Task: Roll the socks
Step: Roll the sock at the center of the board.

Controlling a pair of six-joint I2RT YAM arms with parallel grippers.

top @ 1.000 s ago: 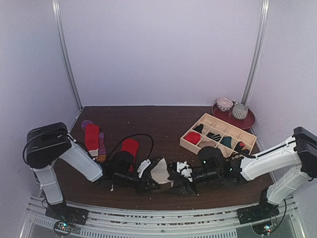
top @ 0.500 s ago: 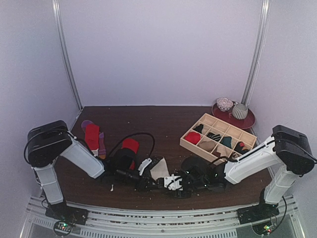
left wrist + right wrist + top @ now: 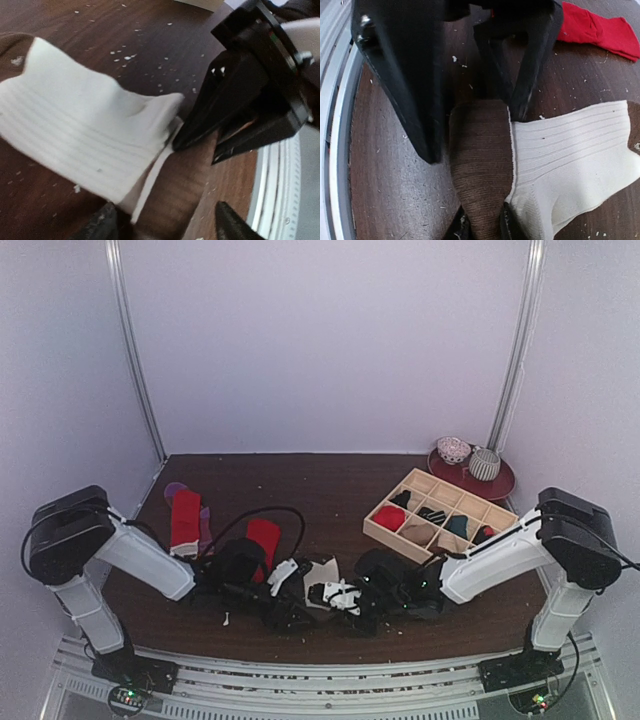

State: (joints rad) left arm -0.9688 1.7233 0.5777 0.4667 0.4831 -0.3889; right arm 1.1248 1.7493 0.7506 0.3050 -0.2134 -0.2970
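A cream sock (image 3: 75,130) with a brown end (image 3: 482,150) lies flat on the dark table near the front edge (image 3: 322,581). My right gripper (image 3: 484,227) is shut on the tip of that brown end. My left gripper (image 3: 166,226) faces it, open, with one finger on each side of the same brown end and not pressing on it. A plain red sock (image 3: 262,537) lies just behind my left wrist. A second red sock (image 3: 185,515) rests on a purple one at the far left.
A pale wooden grid tray (image 3: 385,532) with rolled socks in its compartments stands at the right. Behind it a red plate (image 3: 505,484) carries two small pots. A black cable (image 3: 285,512) loops over the table behind the left arm. White fluff is scattered on the wood.
My right arm came down and closed on the sock's brown end. The left gripper, shut before, has opened.
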